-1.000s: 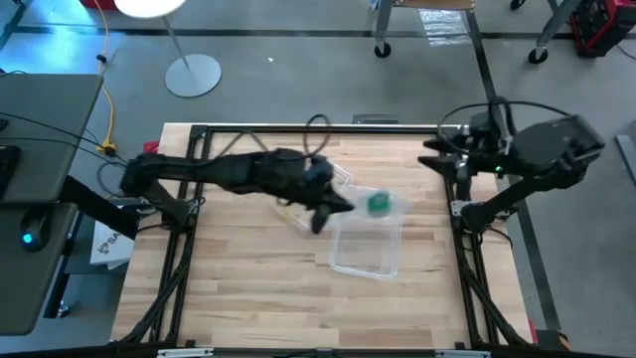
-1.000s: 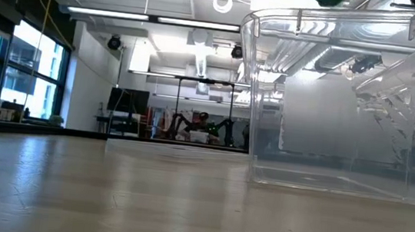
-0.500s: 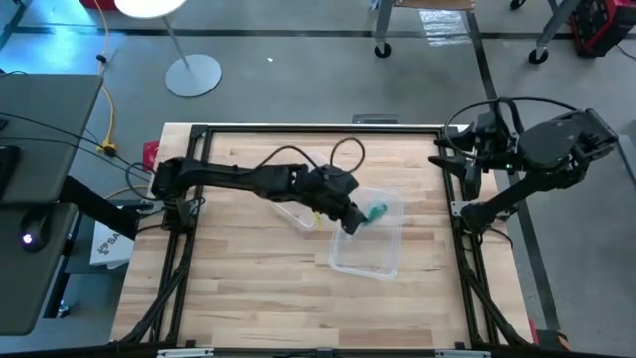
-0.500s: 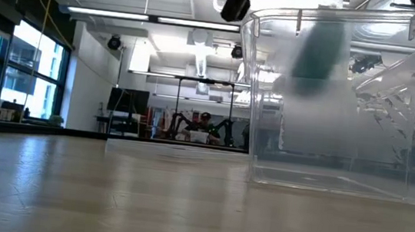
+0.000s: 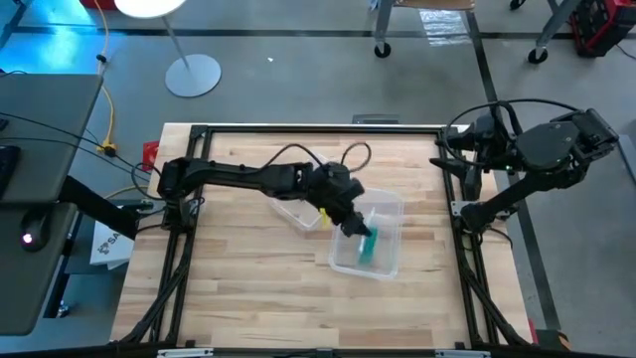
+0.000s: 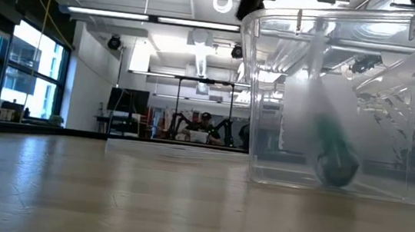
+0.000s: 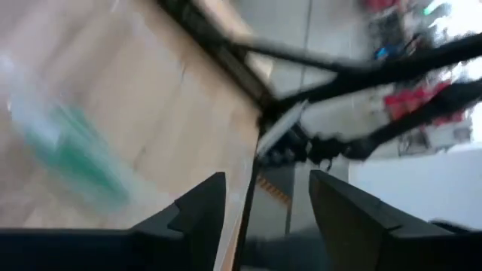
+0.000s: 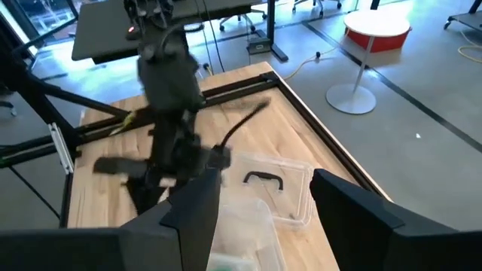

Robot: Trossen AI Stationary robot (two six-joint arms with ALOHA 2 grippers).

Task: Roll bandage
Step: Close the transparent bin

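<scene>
The bandage point(image 5: 368, 247) is a small green roll inside the clear plastic box point(image 5: 383, 261). In the low view the bandage point(image 6: 334, 159) is blurred and sits at the box's floor. My left gripper point(image 5: 356, 225) hangs open over the box's far left rim, just above the roll and apart from it. The left wrist view shows my left gripper point(image 7: 263, 181) with nothing between the fingers and the bandage point(image 7: 75, 154) as a green smear beyond them. My right gripper point(image 8: 265, 181) stands open, high at the table's right edge, holding nothing.
The box's clear lid with a black handle point(image 8: 263, 178) lies on the table just left of the box, under my left arm. The black frame rail point(image 5: 318, 129) runs along the table's edges. Bare wood point(image 5: 248, 288) lies toward the near edge.
My left gripper has gone down and toward the table's right, over the box, and has rolled. It has opened and let go of the green roll, which has dropped from above the rim to the box's floor.
</scene>
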